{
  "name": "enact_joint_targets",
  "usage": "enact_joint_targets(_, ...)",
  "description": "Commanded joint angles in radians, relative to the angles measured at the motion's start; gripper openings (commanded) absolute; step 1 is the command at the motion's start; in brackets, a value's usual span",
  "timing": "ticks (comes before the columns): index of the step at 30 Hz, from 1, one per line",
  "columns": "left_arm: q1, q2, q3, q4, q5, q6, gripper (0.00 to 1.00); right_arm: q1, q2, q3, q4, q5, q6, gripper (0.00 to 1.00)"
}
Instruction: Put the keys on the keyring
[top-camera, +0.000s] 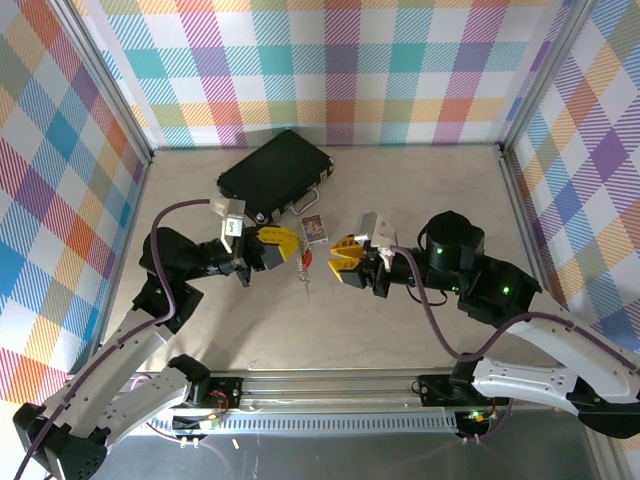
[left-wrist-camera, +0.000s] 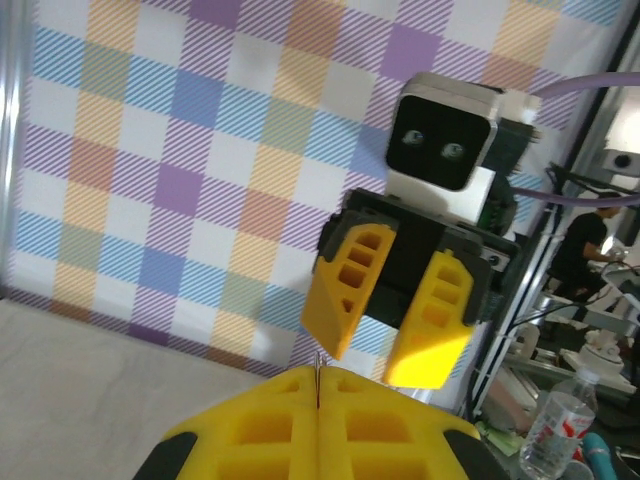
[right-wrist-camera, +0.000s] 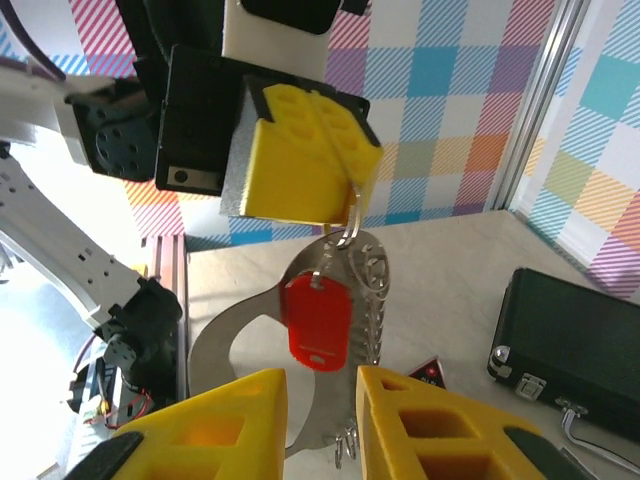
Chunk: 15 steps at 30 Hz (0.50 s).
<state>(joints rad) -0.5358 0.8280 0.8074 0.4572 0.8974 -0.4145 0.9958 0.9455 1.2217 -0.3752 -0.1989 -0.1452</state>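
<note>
Left fingers (right-wrist-camera: 300, 165) closed, pinching top of keyring (right-wrist-camera: 210, 345); ring hangs below them. Red key (right-wrist-camera: 318, 322) against ring, just above parted, empty right fingers (right-wrist-camera: 230, 415).

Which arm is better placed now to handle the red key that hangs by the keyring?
Right. The right hand is open and points at the red key hanging just ahead of it. The left hand is shut on the keyring, holding it up.

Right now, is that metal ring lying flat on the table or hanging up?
Hanging: the left gripper pinches the top of the keyring, which dangles upright beneath it with the red key.
</note>
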Motion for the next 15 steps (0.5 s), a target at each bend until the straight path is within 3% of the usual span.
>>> enact_joint_targets(1,-0.016,0.003,-0.001,0.194,0.052,-0.094,0.0,-0.023,0.02,0.052,0.072,-0.061,0.079,0.25)
enact_joint_targets(7,-0.025,-0.004,0.004,0.184,0.063,-0.099,0.0,-0.026,0.086,0.102,0.103,-0.192,0.103,0.25)
enact_joint_targets(15,-0.03,-0.01,0.007,0.154,0.065,-0.094,0.0,-0.026,0.108,0.093,0.165,-0.242,0.146,0.26)
